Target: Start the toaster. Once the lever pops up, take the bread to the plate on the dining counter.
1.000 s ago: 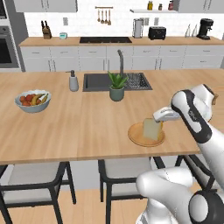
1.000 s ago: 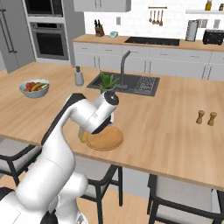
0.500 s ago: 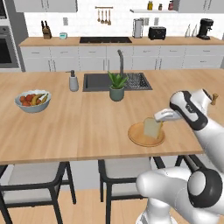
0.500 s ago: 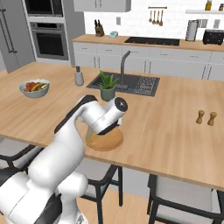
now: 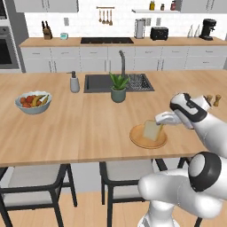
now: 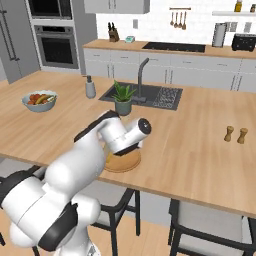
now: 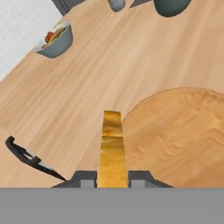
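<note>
Toasting looks finished and the carry nearly so: the gripper [image 7: 113, 183] is clamped on the bread [image 5: 152, 130], held on edge just over the plate [image 5: 138, 138] on the dining counter [image 5: 88, 128], with only the release left.

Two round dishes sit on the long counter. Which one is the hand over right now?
The flat wooden plate near the counter's front edge. The hand holds the bread above it. The grey fruit bowl sits far off toward the other end.
</note>
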